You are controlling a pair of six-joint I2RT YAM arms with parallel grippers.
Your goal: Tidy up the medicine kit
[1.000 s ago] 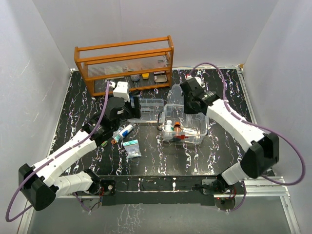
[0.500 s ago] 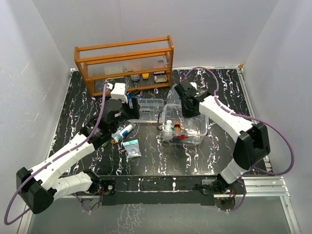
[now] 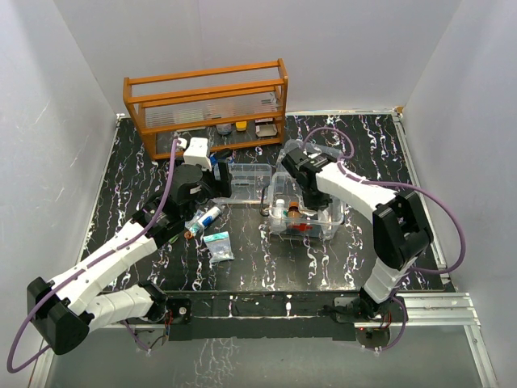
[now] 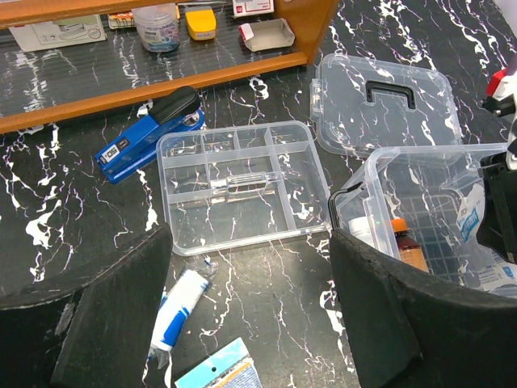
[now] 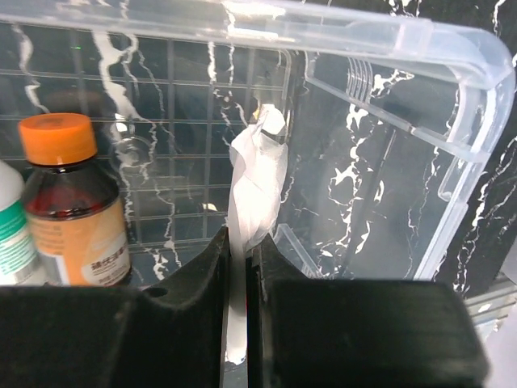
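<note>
The medicine kit's clear box (image 3: 323, 228) stands open at mid-table. A brown bottle with an orange cap (image 5: 73, 202) and a white bottle (image 5: 10, 234) are inside it. My right gripper (image 5: 242, 246) hangs over the box's inside, shut on a thin white packet (image 5: 257, 178). The clear divided tray insert (image 4: 242, 182) lies empty to the box's left. The lid with the dark handle (image 4: 388, 105) rests behind the box. My left gripper (image 4: 250, 267) is open above bare table just in front of the tray, with nothing between its fingers.
An orange wooden rack (image 3: 206, 101) with small items stands along the back. A blue stapler (image 4: 149, 133) lies in front of it. A white and blue tube (image 4: 179, 311) and a blue-carded packet (image 3: 218, 245) lie in front of the tray.
My right arm has moved down, bringing its gripper and the white packet lower over the box. The left arm has barely moved.
</note>
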